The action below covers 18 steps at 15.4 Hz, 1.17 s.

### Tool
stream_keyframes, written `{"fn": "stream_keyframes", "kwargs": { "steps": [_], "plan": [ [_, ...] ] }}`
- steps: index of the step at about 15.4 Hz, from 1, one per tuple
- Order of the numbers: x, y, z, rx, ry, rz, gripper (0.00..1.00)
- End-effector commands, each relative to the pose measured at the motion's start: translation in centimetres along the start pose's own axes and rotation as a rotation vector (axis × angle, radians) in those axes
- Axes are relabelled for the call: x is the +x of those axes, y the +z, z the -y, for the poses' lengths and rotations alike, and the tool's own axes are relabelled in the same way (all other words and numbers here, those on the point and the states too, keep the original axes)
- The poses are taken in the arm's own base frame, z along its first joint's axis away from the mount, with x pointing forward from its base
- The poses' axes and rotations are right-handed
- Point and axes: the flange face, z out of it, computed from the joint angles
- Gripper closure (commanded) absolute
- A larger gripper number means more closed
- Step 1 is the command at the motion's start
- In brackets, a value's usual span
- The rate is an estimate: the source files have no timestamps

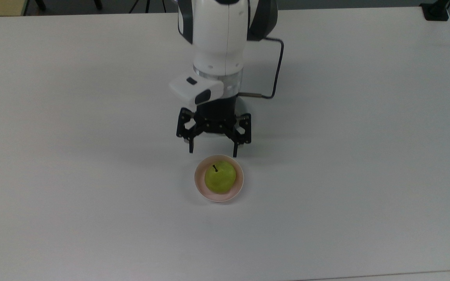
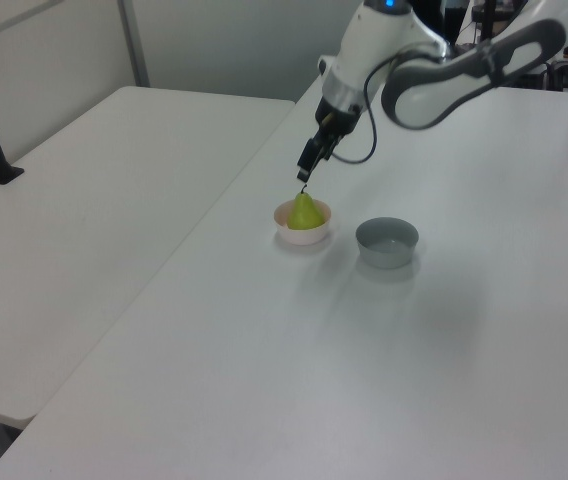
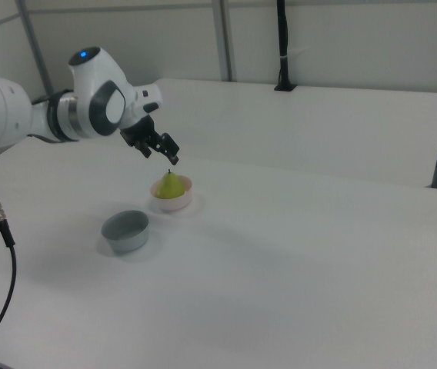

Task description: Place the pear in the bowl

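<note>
Pear set in the pink bowl, end effector lifted off and empty

Top view: the pear (image 1: 220, 178) sits stem-up inside the pink bowl (image 1: 199, 184) on the table (image 1: 365, 156); the end effector (image 1: 212, 150) hangs at the bowl's 12 o'clock, fingers spread, holding nothing. Left view: the end effector (image 2: 305, 176) is above the pear (image 2: 305, 211), with a grey bowl (image 2: 387, 242) at 3 o'clock of the pink one. Right view: the end effector (image 3: 174, 159) is clear of the fruit. A good retreat goes straight up, avoiding the stem and both bowls.
</note>
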Motion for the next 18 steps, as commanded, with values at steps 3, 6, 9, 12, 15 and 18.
{"fn": "stream_keyframes", "kwargs": {
  "steps": [3,6,9,12,15,18],
  "plan": [
    [-0.8,-7.6,-2.6,-0.038,0.017,0.114,0.00],
    [-1.4,-10.1,-4.7,0.007,-0.036,0.222,0.00],
    [-2.8,-13.1,-6.9,0.009,-0.133,0.338,0.00],
    [-3.7,-16.0,-9.2,0.021,-0.193,0.391,0.00],
    [-4.2,-18.5,-10.9,0.021,-0.152,0.402,0.00],
    [-4.4,-19.8,-11.8,0.017,-0.131,0.398,0.00]
  ]
}}
